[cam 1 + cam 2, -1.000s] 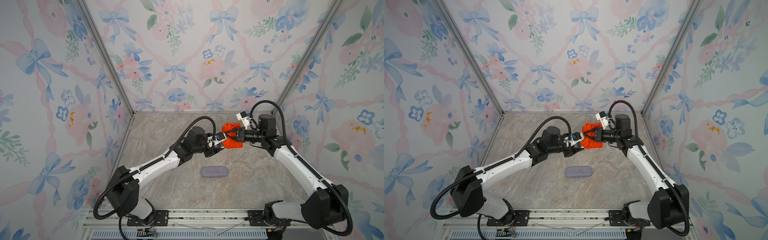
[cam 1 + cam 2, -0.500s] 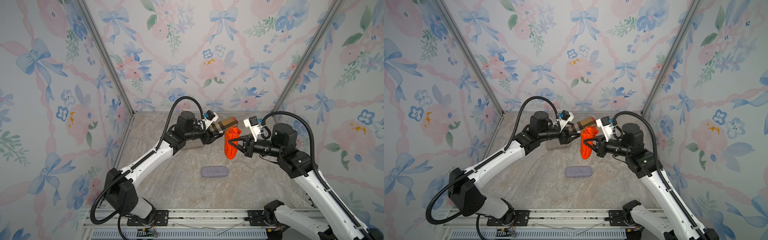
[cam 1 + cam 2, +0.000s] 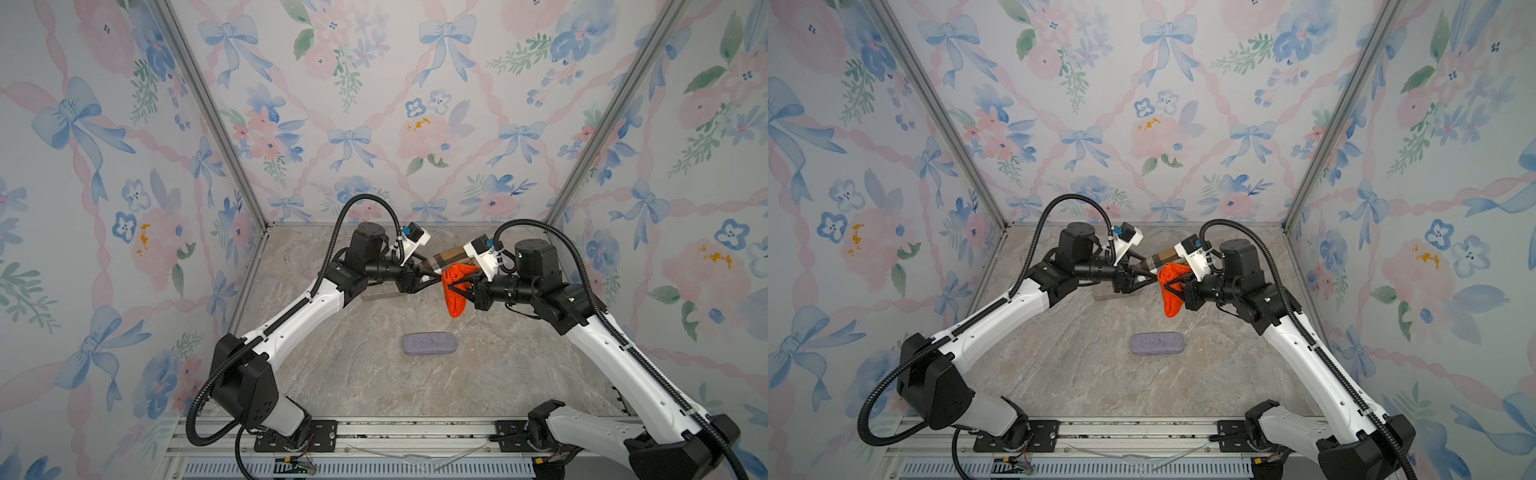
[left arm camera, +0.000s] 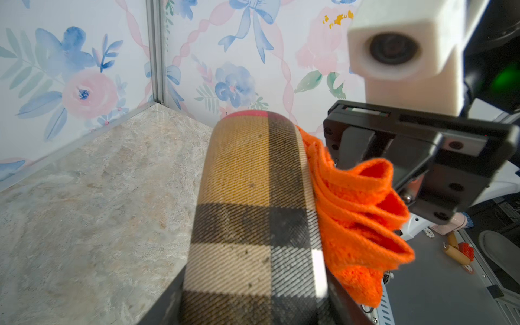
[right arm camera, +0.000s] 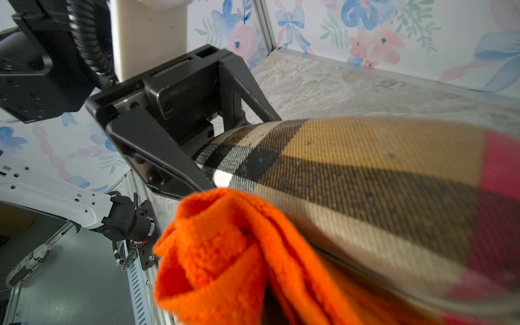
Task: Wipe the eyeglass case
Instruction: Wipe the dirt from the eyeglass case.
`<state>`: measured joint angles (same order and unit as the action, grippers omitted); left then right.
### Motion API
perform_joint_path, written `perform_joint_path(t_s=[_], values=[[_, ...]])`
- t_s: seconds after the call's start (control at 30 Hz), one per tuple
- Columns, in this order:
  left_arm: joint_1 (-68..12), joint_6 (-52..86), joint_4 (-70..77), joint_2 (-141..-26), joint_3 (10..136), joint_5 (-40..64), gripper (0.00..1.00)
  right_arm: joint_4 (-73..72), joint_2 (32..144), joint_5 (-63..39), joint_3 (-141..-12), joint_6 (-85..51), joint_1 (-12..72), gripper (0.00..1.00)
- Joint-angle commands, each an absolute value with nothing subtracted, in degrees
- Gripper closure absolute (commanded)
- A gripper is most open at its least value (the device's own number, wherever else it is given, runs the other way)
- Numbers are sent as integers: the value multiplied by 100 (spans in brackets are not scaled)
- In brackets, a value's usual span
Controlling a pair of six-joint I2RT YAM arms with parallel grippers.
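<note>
The eyeglass case (image 4: 253, 197) is a tan, black and red plaid tube, held in the air over the back of the table. My left gripper (image 4: 253, 309) is shut on one end of it, and both top views show this grip (image 3: 436, 270) (image 3: 1152, 272). My right gripper (image 3: 453, 284) (image 3: 1168, 286) is shut on a bunched orange cloth (image 5: 230, 253). The cloth (image 4: 360, 213) presses against the side of the case (image 5: 365, 168) near my left gripper's fingers and hangs down below it (image 3: 455, 297). It hides my right gripper's own fingertips in the right wrist view.
A grey-lilac oblong pouch (image 3: 430, 344) (image 3: 1157, 343) lies flat on the marble table, nearer the front than both grippers. Floral walls close in the left, back and right. A metal rail (image 3: 374, 432) carrying both arm bases runs along the front edge.
The left arm lifted higher over the table, and the cloth came briefly away from the case. The right arm has since moved back in, and the cloth lies against the case again.
</note>
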<state>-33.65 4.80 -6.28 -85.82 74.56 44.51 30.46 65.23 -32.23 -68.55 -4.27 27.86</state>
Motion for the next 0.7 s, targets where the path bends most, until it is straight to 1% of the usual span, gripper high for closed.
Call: perform_joint_path(t_s=[0.0,0.03,0.1,0.17,0.23,0.3,0.33,0.4,0.5,0.57,0.67], values=[[-3535,552,-482,-8434,7451,5769,67,2694,6819,-2576,-7143,-491,3425,100],[-3536,570,-475,-8484,7468,5796,68,2734,6878,-2594,-7269,-444,3568,100],[-3533,515,-576,-8533,7497,5809,68,2782,6842,-2560,-7367,-403,3483,100],[-3533,451,-648,-8514,7473,5848,68,2676,6675,-2644,-7285,-497,2968,100],[-3533,390,-717,-8433,7445,5867,68,2729,6617,-2871,-7273,-665,2284,100],[-3537,325,-781,-8371,7406,5841,68,3004,6607,-2680,-7383,-591,2041,100],[-3528,317,-791,-8363,7373,5823,68,3100,6614,-2536,-7416,-566,2047,100],[-3534,327,-787,-8353,7326,5786,68,2946,6618,-2600,-7322,-810,2168,100],[-3539,334,-791,-8408,7287,5687,68,2396,6666,-2546,-7104,-1222,2842,100],[-3550,335,-815,-8468,7299,5664,68,2375,6793,-2368,-7169,-1226,3247,100],[-3581,162,-1069,-8555,7404,5578,68,2423,6891,-2327,-7269,-1107,3323,100]])
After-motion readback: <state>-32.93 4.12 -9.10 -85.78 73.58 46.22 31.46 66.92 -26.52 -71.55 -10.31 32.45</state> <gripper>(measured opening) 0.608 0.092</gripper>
